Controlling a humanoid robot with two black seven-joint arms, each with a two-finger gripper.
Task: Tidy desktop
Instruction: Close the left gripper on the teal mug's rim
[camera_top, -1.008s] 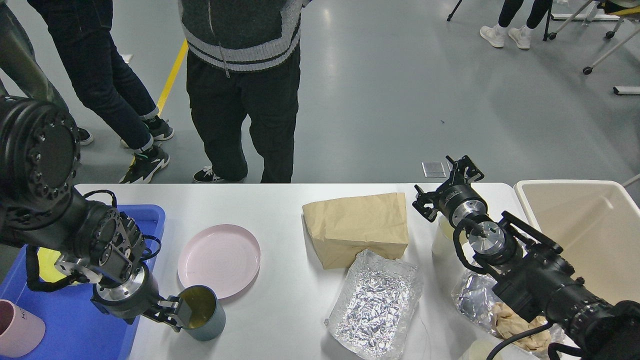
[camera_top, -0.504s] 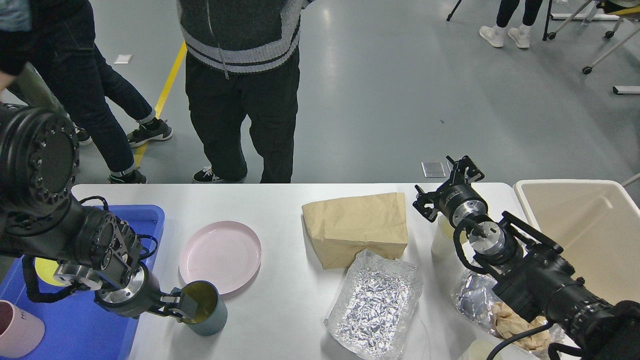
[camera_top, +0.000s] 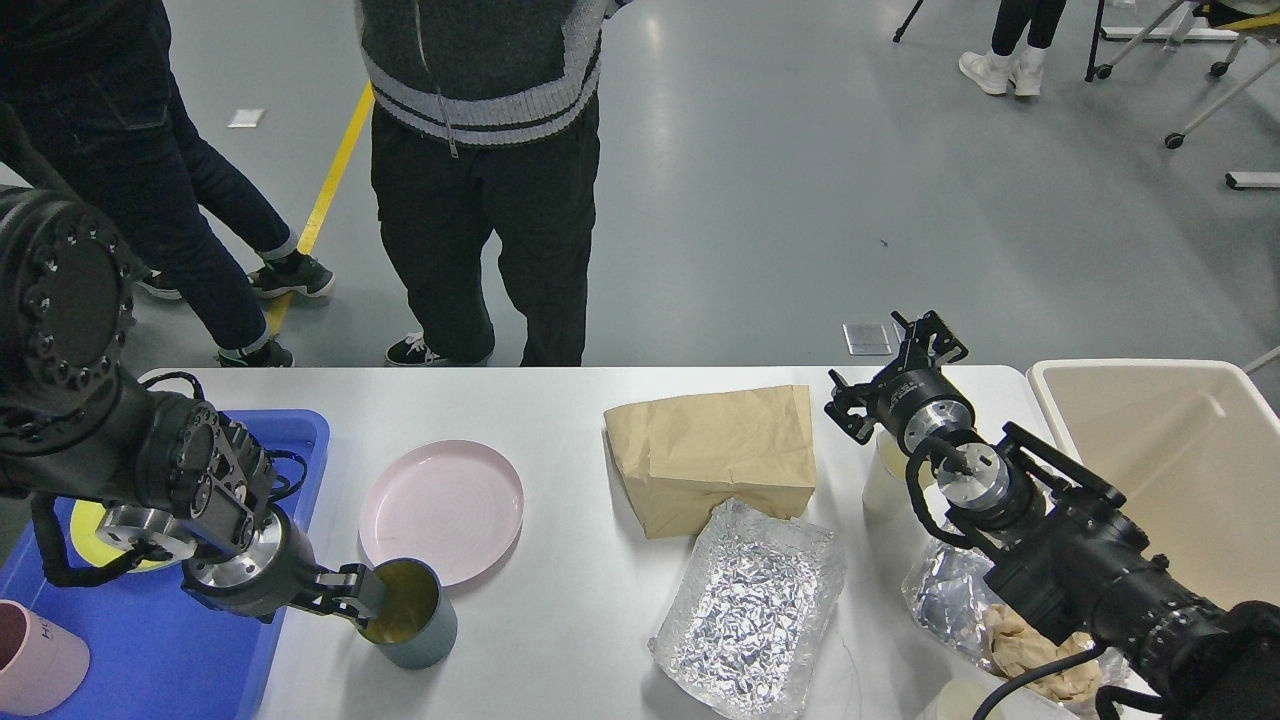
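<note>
Currently the left gripper (camera_top: 358, 600) is open at the rim of the grey-blue cup (camera_top: 410, 625) — one finger inside — probably for transfer to the blue tray (camera_top: 180, 660). The cup stands on the desktop (camera_top: 560, 600), beside the pink plate (camera_top: 441, 511). The right gripper (camera_top: 895, 372) hovers spread open, empty.

Left gripper (camera_top: 358, 598): black two-finger jaws open, arm low, reaching rightward.
Right gripper (camera_top: 893, 372): black fingers spread apart, arm extended forward.
</note>
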